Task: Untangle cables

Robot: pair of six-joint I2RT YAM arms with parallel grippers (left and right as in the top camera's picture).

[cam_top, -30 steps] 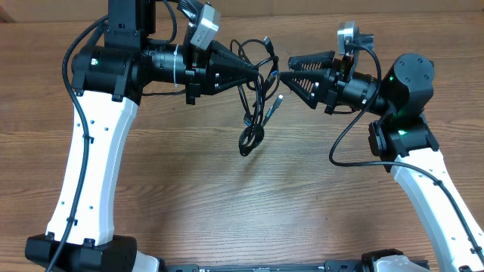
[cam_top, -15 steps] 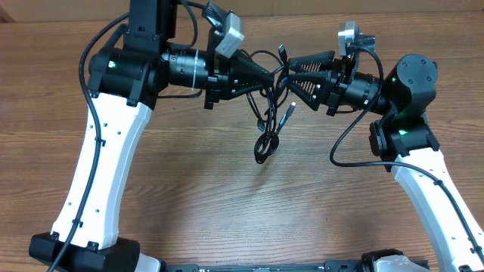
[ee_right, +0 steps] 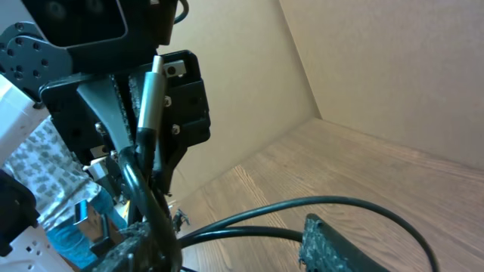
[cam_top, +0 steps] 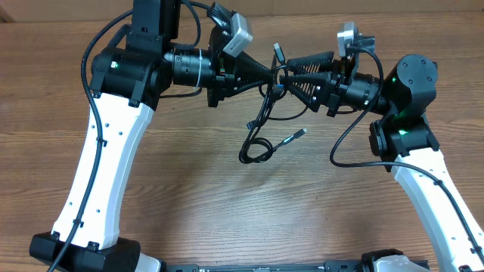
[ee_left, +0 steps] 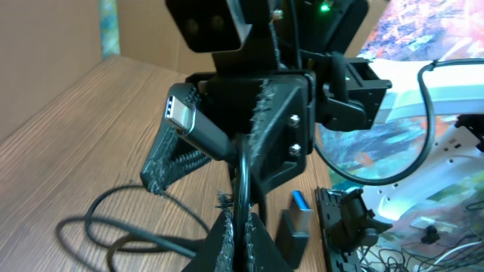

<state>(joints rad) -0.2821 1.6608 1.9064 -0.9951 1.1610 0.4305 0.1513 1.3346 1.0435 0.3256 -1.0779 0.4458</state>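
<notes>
Work surface: a table in brown wood-grain finish, matt and evenly lit, shadows soft. A plain tan board wall stands along its far edge. The left wrist view shows a multicoloured patterned backdrop beyond the table.

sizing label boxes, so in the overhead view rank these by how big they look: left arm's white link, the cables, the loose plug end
1. left arm's white link, by far
2. cables, thin tangle over a smaller patch
3. loose plug end, tiny
The lifted cables sit nearer the camera, but the order holds.
</notes>
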